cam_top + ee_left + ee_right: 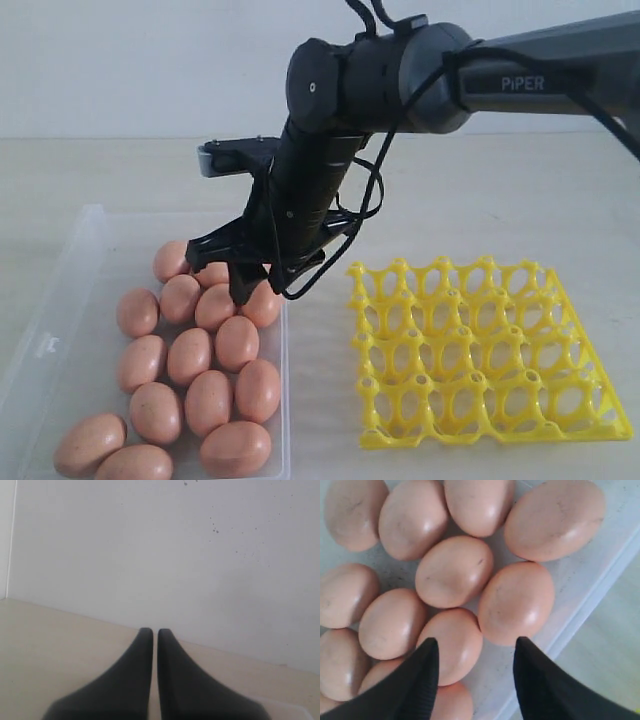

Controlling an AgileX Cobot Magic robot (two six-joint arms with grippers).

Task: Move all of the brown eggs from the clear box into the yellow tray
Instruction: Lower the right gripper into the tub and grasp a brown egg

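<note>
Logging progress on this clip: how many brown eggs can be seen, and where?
15 brown eggs, all lying packed together in the clear box; the yellow tray holds none. The right gripper hovers over the far ones and may hide another.

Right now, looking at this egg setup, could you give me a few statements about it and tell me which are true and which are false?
1. The yellow tray holds no eggs. True.
2. The right gripper is clamped on an egg. False: its jaws stand open above the brown eggs, holding nothing.
3. Every egg in view lies in the clear box. True.
4. The left gripper is wide open. False: its fingers are shut together, with nothing between them.
5. The tray sits inside the box. False: it lies beside the box, on the table.
</note>
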